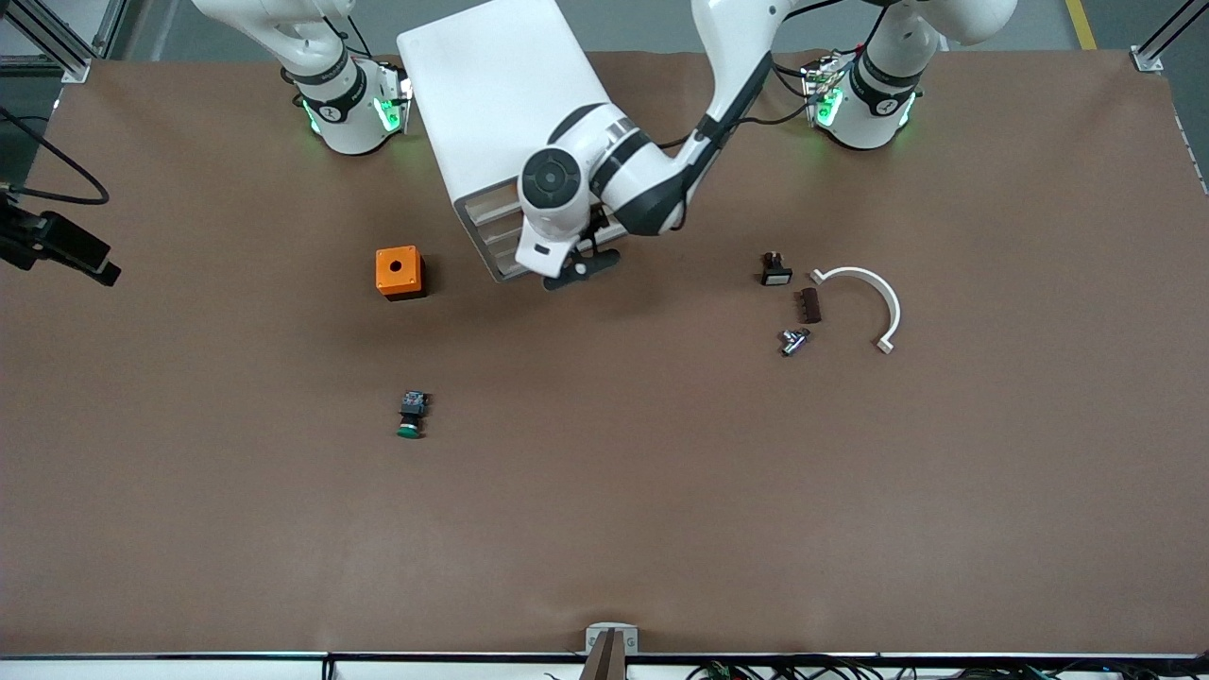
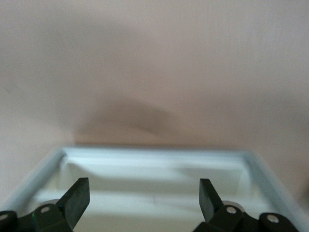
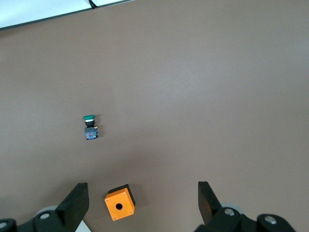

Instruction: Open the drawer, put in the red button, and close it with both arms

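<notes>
A white cabinet (image 1: 501, 123) is seen in the front view near the robots' bases, with the left arm reaching across to its drawer fronts. The left gripper (image 1: 581, 269) is placed at the front of the cabinet; only the left wrist view shows its jaws spread wide and empty over the rim of the cabinet's slatted front. Which drawer it is at, and whether any is pulled out, cannot be told.

The right gripper (image 3: 142, 200) is shown in the right wrist view, held wide open and empty above the orange box (image 3: 120, 203). A green button (image 1: 411, 416) lies nearer the front camera than that box.

The red button is not made out in any view. Small dark parts (image 1: 808, 305) and a white curved piece (image 1: 874, 295) appear toward the left arm's end.
</notes>
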`<state>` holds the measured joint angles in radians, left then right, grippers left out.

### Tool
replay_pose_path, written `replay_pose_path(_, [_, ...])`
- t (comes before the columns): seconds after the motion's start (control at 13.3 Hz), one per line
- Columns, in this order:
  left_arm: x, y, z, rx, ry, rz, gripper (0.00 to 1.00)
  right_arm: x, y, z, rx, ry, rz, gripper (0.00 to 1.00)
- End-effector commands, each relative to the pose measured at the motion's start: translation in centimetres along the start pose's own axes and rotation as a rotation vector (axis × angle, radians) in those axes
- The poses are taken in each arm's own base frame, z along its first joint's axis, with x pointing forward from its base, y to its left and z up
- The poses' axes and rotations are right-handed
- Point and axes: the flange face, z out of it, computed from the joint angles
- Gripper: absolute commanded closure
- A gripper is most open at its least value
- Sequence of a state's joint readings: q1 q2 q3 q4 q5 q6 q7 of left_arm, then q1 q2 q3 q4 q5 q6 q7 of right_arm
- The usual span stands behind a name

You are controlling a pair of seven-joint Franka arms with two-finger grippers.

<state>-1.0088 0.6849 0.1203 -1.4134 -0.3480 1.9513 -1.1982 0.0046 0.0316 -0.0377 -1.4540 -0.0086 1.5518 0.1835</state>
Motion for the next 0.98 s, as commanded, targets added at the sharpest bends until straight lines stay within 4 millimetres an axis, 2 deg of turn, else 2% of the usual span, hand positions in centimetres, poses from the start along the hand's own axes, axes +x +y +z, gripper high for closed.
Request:
replay_pose_path(0.0, [9.7, -4.7, -8.8, -0.059, 0.049, -0.135, 0.0, -1.8, 0.7, -0.5, -0.018, 0.007, -0.012, 0.0])
replay_pose_path(0.23, [19.6, -12.2, -18.3, -0.137, 0.145, -0.268, 0.0, -2.0, 0.9, -0.3, -0.017, 0.01, -0.013, 0.0])
replay_pose_path(0.3, [22.0, -14.7, -20.7, -0.161, 0.167, -0.302, 0.0, -2.0, 0.9, -0.3, -0.018, 0.009, -0.011, 0.0])
replay_pose_path(0.45, [25.5, -19.2, -24.0, -0.146, 0.225, -0.304, 0.0, -1.9, 0.9, -0.3, -0.018, 0.009, -0.011, 0.0])
replay_pose_path(0.6, [26.3, -23.2, -27.6, -0.053, 0.314, -0.159, 0.0, -1.9, 0.9, -0.3, -0.018, 0.009, -0.011, 0.0])
replay_pose_path(0.75, [26.8, -27.0, -30.7, -0.029, 0.321, -0.071, 0.0, -1.9, 0.9, -0.3, -0.018, 0.009, -0.011, 0.0])
replay_pose_path(0.9, [28.8, -31.4, -33.0, -0.03, 0.323, -0.014, 0.0, -1.9, 0.9, -0.3, -0.018, 0.009, -0.011, 0.0])
